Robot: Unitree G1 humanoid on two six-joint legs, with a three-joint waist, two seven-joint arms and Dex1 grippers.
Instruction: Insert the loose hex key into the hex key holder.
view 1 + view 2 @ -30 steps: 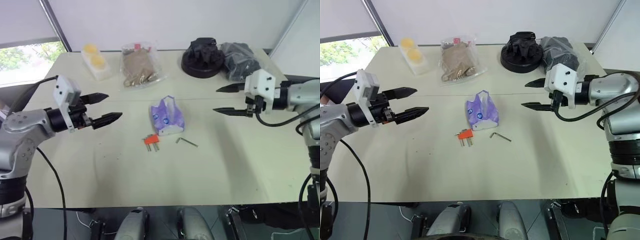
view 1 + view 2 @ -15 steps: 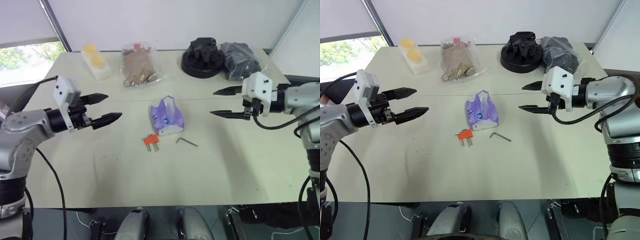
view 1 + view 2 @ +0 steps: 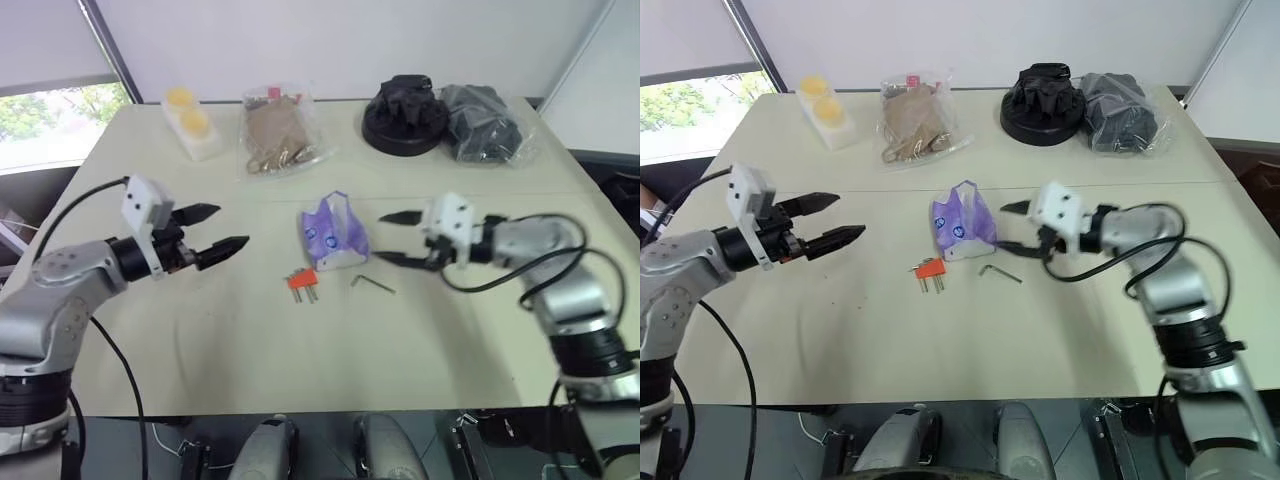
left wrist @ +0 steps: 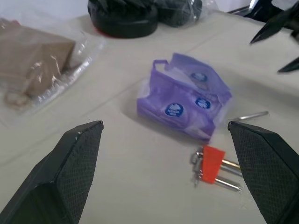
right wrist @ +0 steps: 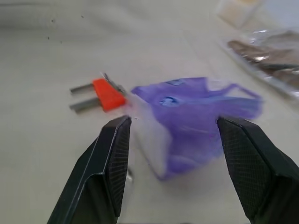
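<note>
The loose hex key [image 3: 373, 284] lies flat on the counter [image 3: 250, 330], just below and in front of the right gripper [image 3: 392, 238], whose jaws stand partly open over it and hold nothing. The hex key holder [image 3: 302, 281] rests a short way beyond the key from those jaws, between the two grippers, its short metal keys pointing toward the robot's edge of the counter. The purple packet [image 3: 336, 235] sits just beside both, directly ahead of the right jaws. The left gripper [image 3: 215, 232] hovers well apart from the holder, jaws wide open and empty, aimed toward the packet. Farther past both sets of jaws lie a clear bag of brown items [image 3: 277, 132], a yellow-topped container [image 3: 193, 122], a black round object [image 3: 404, 113] and a dark bagged bundle [image 3: 482, 122].
</note>
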